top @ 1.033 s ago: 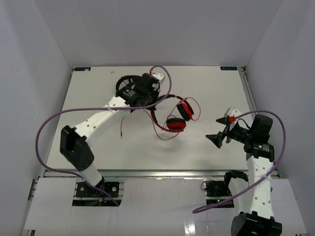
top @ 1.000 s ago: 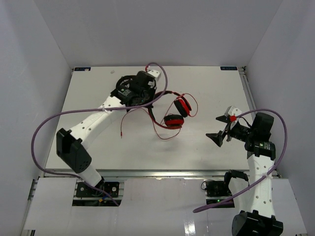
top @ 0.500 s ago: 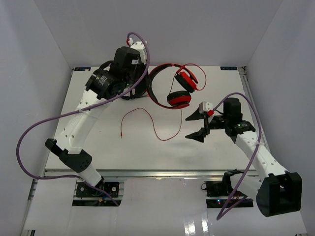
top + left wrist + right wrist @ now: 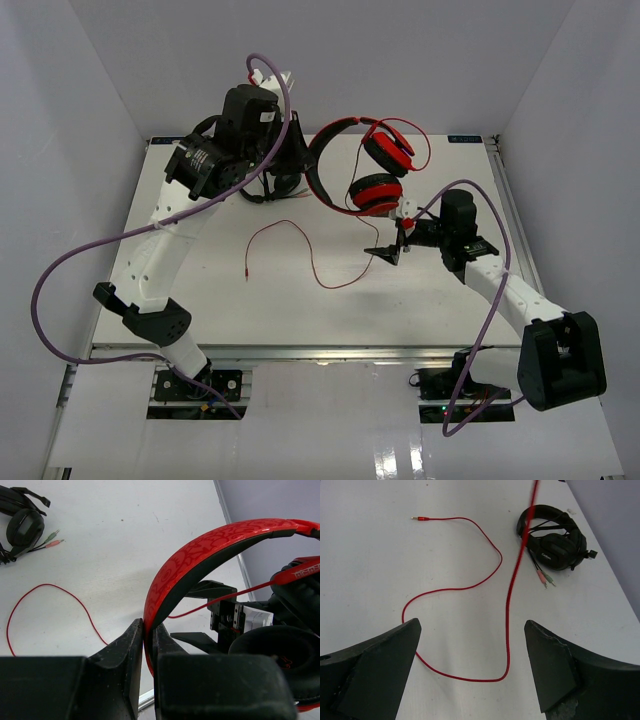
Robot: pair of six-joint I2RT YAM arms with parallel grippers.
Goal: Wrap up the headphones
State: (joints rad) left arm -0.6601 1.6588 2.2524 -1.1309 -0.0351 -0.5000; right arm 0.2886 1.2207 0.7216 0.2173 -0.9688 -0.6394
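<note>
Patterned red headphones [image 4: 210, 545], curved band pinched in left gripper [image 4: 147, 630] (right gripper [image 4: 471, 626] splayed wide, empty).

A flat white table [image 4: 380, 565] carries a thin red cable [image 4: 507, 635], which lies in loose curves across its middle. The cable's red plug [image 4: 418, 518] rests flat on the bare surface, and its other end rises off the table. Well apart from that plug, near the table's far edge, lie folded all-black over-ear headphones [image 4: 552, 545], with their two small plugs [image 4: 545, 579] just beside them.
</note>
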